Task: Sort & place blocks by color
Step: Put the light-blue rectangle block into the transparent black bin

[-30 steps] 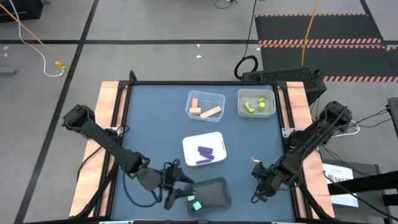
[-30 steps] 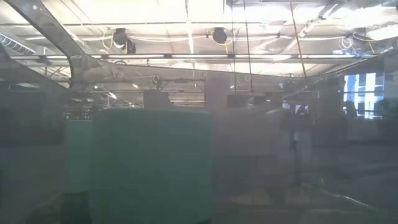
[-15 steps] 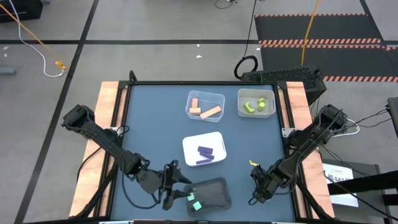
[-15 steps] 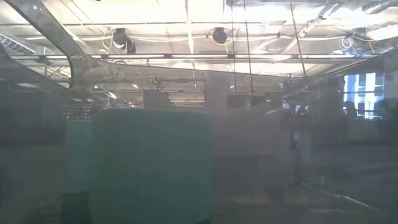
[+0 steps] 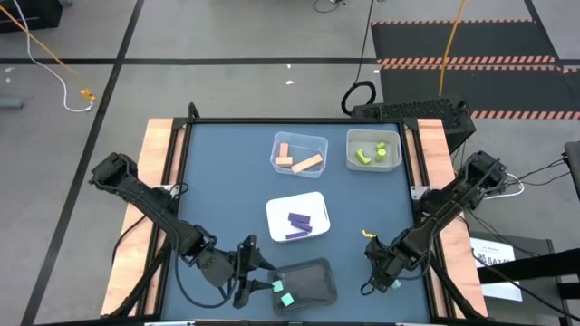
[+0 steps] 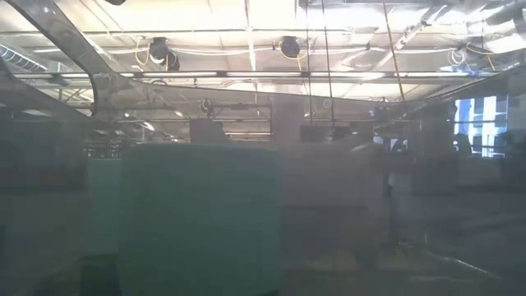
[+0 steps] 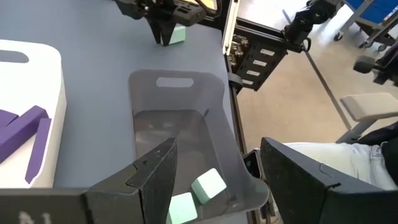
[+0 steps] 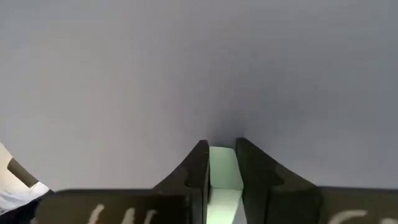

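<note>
Our right tool (image 8: 222,163) is clamped on a light teal block (image 8: 224,169) low on the surface (image 5: 227,172); our left tool (image 7: 214,180) hangs open over the black tray (image 7: 214,118). A thin, off-centre pinch could let it slip out when lifted.

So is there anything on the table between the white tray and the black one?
No. In the high view, only bare blue table separates the white tray from the black tray.
</note>
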